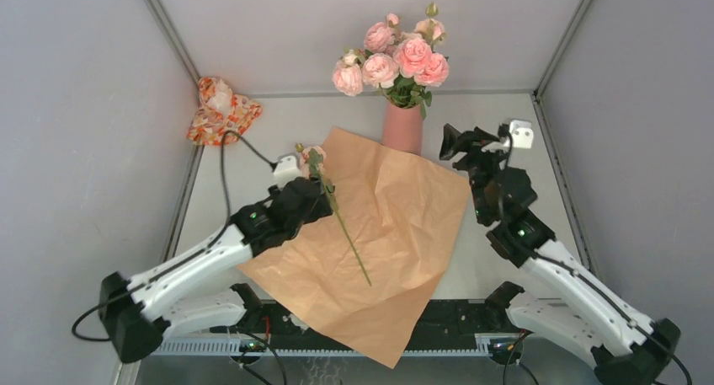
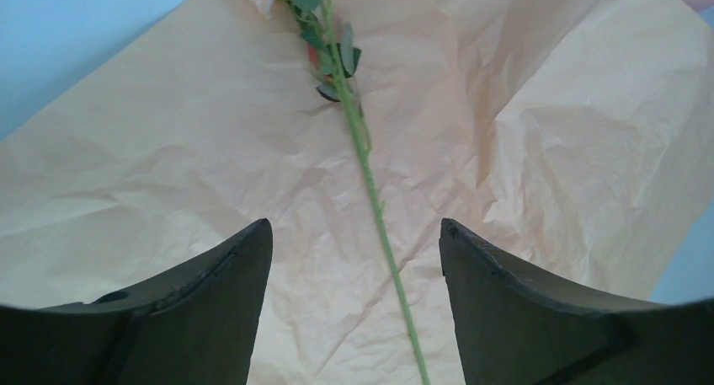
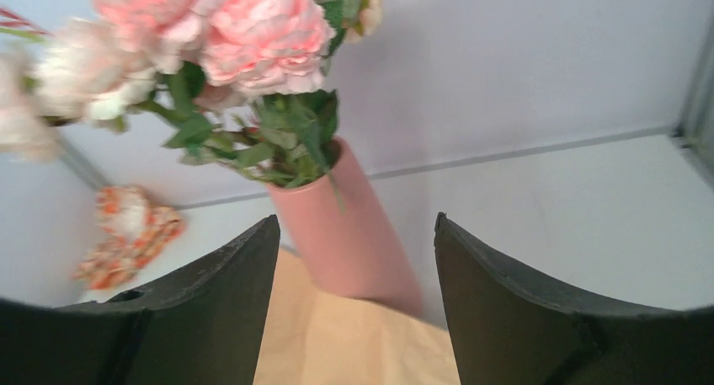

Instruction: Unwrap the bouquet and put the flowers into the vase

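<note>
**Paper spread flat, one stem not yet in the vase**

Crinkled tan-orange paper (image 1: 396, 233) lay unfolded across the counter (image 1: 484, 271), its near corner hanging past the edge at 6 o'clock. At 9 o'clock of the sheet, the left end effector (image 2: 354, 233) hovered with jaws wide, straddling but not touching a single flower (image 1: 341, 221). It had a thin green stem and small leaves, with its head pointing to 11 o'clock. Closing square across the bare stem below the leaves would probably pinch firmly without snagging the paper. At 12 o'clock stood the smooth salmon-pink vase (image 1: 402, 128), a plain cylinder holding ruffled pink flowers (image 1: 396, 56). At 2 o'clock, the right end effector (image 3: 354, 225) gaped wide too, holding nothing.
</note>
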